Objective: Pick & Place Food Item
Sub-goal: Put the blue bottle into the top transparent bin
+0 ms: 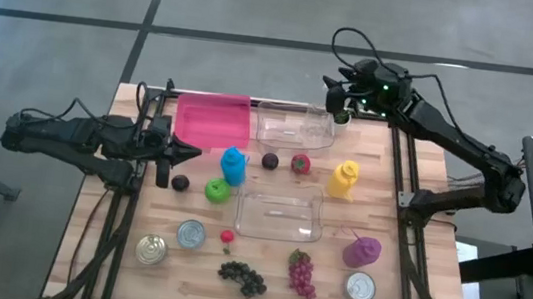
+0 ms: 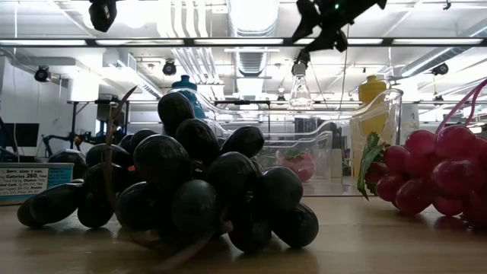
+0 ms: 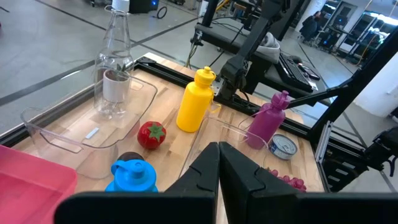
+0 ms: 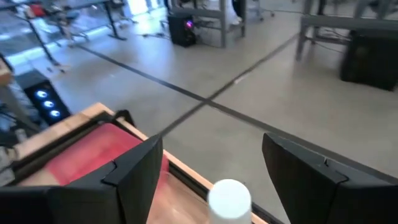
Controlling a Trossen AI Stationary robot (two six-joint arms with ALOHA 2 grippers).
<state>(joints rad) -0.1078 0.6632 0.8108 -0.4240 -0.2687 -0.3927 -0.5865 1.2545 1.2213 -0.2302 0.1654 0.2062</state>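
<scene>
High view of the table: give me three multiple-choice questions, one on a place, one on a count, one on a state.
1. The clear bottle stands: A in a clear container; B on bare wood; C among the grapes.
2. Number of cans: A one; B three; C five.
3. The right gripper is: A shut on an apple; B open at the bottle's cap; C lying flat.
Key: A, walls surround it; B, two left, one right; B, fingers apart beside the white cap. The left gripper waits shut by the pink tray.
</scene>
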